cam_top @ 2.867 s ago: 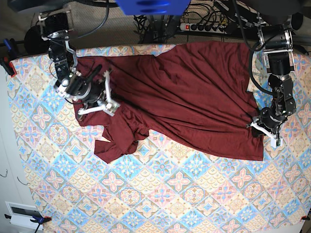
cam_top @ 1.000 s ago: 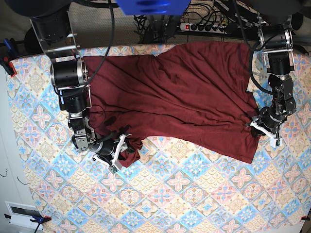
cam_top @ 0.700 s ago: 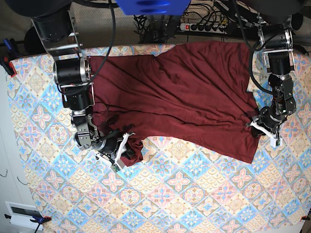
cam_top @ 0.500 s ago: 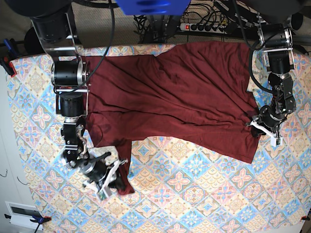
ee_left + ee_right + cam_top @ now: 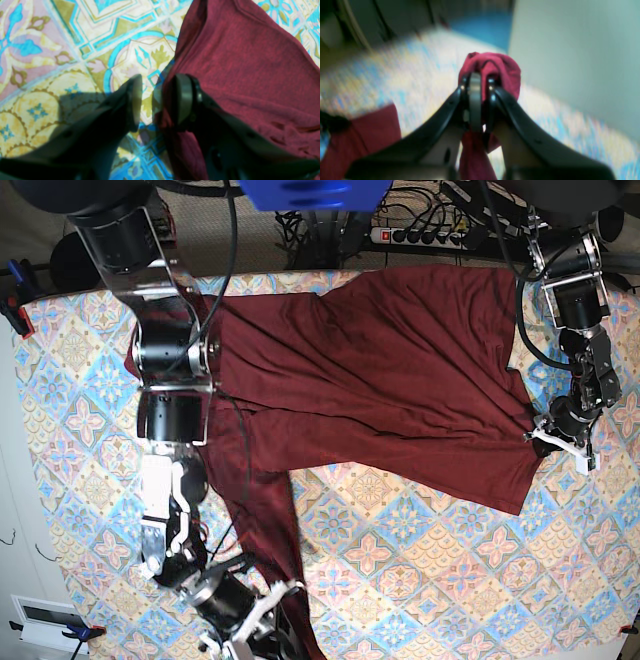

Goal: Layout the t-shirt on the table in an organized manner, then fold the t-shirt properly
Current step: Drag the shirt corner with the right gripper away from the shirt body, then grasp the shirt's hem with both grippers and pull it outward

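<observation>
The dark maroon t-shirt [image 5: 380,370] lies spread over the far half of the table [image 5: 450,580]. One long sleeve [image 5: 262,515] is stretched from the body toward the near left edge. My right gripper [image 5: 262,617] is shut on that sleeve's end; in the blurred right wrist view a bunch of maroon fabric [image 5: 495,67] bulges over the right gripper [image 5: 481,80]. My left gripper [image 5: 562,442] sits at the shirt's right hem. In the left wrist view the left gripper [image 5: 157,85] stands open, one finger on the tablecloth [image 5: 75,37], the other over the t-shirt [image 5: 245,62] edge.
A power strip [image 5: 420,235] and cables lie behind the table's far edge. Clamps [image 5: 18,315] hold the cloth at the left edge. A white box [image 5: 45,620] sits off the near left corner.
My right gripper has shut on the sleeve and dragged it from the shirt's left side toward the near edge, pulling it out straight. The left gripper has barely shifted at the hem.
</observation>
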Motion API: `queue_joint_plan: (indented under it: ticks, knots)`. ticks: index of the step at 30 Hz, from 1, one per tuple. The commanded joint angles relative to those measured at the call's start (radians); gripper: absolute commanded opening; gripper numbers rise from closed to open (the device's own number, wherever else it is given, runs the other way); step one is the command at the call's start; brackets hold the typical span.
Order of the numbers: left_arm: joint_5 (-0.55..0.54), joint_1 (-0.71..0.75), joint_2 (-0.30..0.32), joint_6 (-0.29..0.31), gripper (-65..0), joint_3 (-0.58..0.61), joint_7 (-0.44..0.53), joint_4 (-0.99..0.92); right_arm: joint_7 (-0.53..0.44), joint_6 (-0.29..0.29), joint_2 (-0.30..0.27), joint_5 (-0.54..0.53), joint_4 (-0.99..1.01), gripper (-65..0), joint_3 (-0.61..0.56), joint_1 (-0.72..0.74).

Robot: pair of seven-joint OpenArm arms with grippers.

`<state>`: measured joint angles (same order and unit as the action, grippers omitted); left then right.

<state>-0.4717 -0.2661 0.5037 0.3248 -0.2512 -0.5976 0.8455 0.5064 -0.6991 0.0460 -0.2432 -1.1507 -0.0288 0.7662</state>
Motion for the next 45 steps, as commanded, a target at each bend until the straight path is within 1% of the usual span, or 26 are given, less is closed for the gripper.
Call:
queue_joint_plan:
  ticks: [1,3,4,6,7,10,11,13,15,18,19,21,24,25,27,29,32,35,38,41,45]
  knots:
    - [-0.003,-0.009,0.019,0.001,-45.4,-0.006,0.005,0.054,-0.015,0.001,0.015,-0.035,-0.018,-64.4,0.002,0.054]
    - [-0.003,0.035,0.019,0.001,-45.4,-0.006,-0.009,0.137,0.002,0.001,0.039,-0.066,-0.018,-64.4,0.0,0.089]
    - [-0.003,0.049,0.019,0.001,-45.2,-0.006,-0.022,0.191,0.011,0.001,0.061,-0.075,-0.013,-64.4,-0.001,0.105]
    - [-0.003,0.086,0.019,0.001,-44.9,-0.006,-0.051,0.289,0.027,0.001,0.102,-0.081,-0.008,-64.4,-0.023,0.124]
    - [-0.003,0.1,0.019,0.001,-44.8,-0.007,-0.06,0.334,0.03,0.001,0.111,-0.081,-0.008,-64.4,-0.047,0.128]
    - [-0.003,0.13,0.019,0.001,-44.7,-0.007,-0.064,0.418,0.024,0.001,0.111,-0.081,-0.008,-64.4,-0.165,0.128]
    - [-0.005,0.135,0.019,0.001,-44.7,-0.007,-0.066,0.43,0.022,0.001,0.111,-0.081,-0.008,-64.4,-0.217,0.128]
    - [-0.019,0.136,0.019,0.001,-44.6,-0.007,-0.066,0.432,0.019,0.001,0.111,-0.083,-0.002,-64.5,-0.283,0.128]
    - [-0.058,0.136,0.02,0.001,-44.6,-0.007,-0.077,0.432,-0.002,0.001,0.111,-0.083,0.028,-64.3,-0.342,0.121]
    - [-0.124,0.136,0.023,0.001,-44.5,-0.007,-0.123,0.432,-0.021,0.001,0.111,-0.083,0.107,-63.3,-0.412,0.105]
    - [-0.141,0.135,0.025,0.001,-44.3,-0.007,-0.134,0.432,-0.016,0.001,0.111,-0.08,0.127,-61.5,-0.434,0.095]
    - [-0.169,0.13,0.025,0.001,-41.3,-0.007,-0.149,0.433,-0.016,0.001,0.111,-0.078,0.145,-55.4,-0.477,0.085]
    - [-0.192,0.127,0.025,0.001,-34.6,-0.007,-0.173,0.433,-0.009,0.001,0.111,-0.078,0.143,-43.1,-0.512,0.085]
    - [-0.2,0.127,0.025,0.001,-33.1,-0.007,-0.184,0.444,0.007,0.001,0.111,-0.078,0.143,-39.0,-0.512,0.085]
    - [-0.212,0.127,0.025,0.001,-32.5,-0.006,-0.201,0.487,0.064,0.001,0.111,-0.08,0.125,-34.2,-0.503,0.075]
    - [-0.224,0.133,0.02,0.001,-32.8,-0.003,-0.224,0.539,0.113,0.001,0.065,-0.08,0.059,-32.9,-0.495,0.025]
    - [-0.247,0.129,0.016,0.001,-32.7,0.0,-0.25,0.578,0.146,0.001,-0.011,-0.08,-0.067,-32.9,-0.491,-0.046]
    - [-0.233,0.072,-0.04,0.0,-32.4,0.003,-0.253,0.576,0.171,0.001,-0.097,-0.08,-0.177,-32.9,-0.445,-0.138]
    - [-0.184,0.011,-0.092,-0.006,-32.1,0.063,-0.281,0.57,0.188,0.001,-0.168,-0.08,-0.269,-32.9,-0.386,-0.235]
    - [-0.132,-0.058,-0.147,-0.006,-32.1,0.138,-0.298,0.501,0.186,0.001,-0.208,-0.08,-0.323,-32.9,-0.34,-0.31]
    - [-0.115,-0.14,-0.208,-0.005,-32.1,0.22,-0.267,0.357,0.186,0.001,-0.254,-0.08,-0.407,-32.9,-0.277,-0.408]
